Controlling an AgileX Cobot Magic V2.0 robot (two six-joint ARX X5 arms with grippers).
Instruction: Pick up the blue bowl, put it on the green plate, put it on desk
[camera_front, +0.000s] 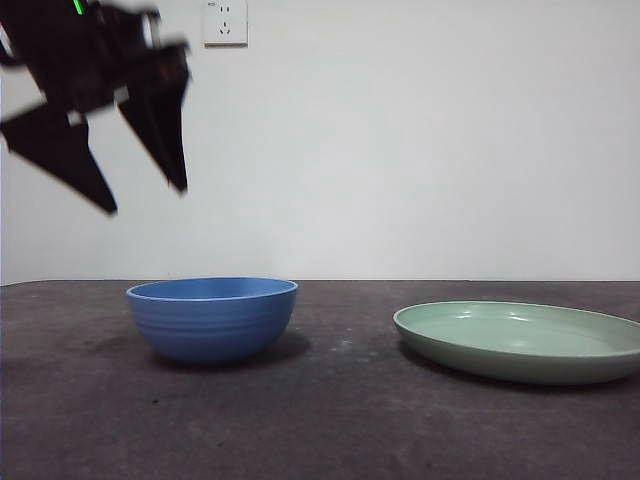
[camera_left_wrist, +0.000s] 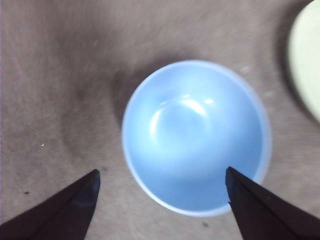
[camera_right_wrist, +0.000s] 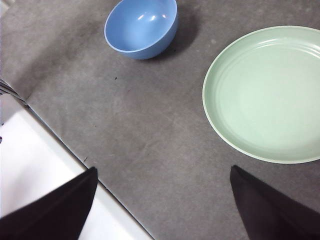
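Note:
The blue bowl (camera_front: 212, 317) stands upright on the desk (camera_front: 330, 420) at the left, empty. To its right, apart from it, lies the pale green plate (camera_front: 520, 341), also empty. High above the bowl and a little to its left, my left gripper (camera_front: 148, 200) hangs open. Its wrist view looks straight down into the bowl (camera_left_wrist: 195, 137), with the plate's edge (camera_left_wrist: 307, 60) at one side; the left gripper (camera_left_wrist: 162, 182) holds nothing. My right gripper (camera_right_wrist: 162, 175) is open and held high, seeing the bowl (camera_right_wrist: 141, 27) and the plate (camera_right_wrist: 265, 92) from afar.
A white wall with a socket (camera_front: 224, 22) stands behind the desk. The right wrist view shows the desk's edge and a white surface (camera_right_wrist: 35, 165) beside it.

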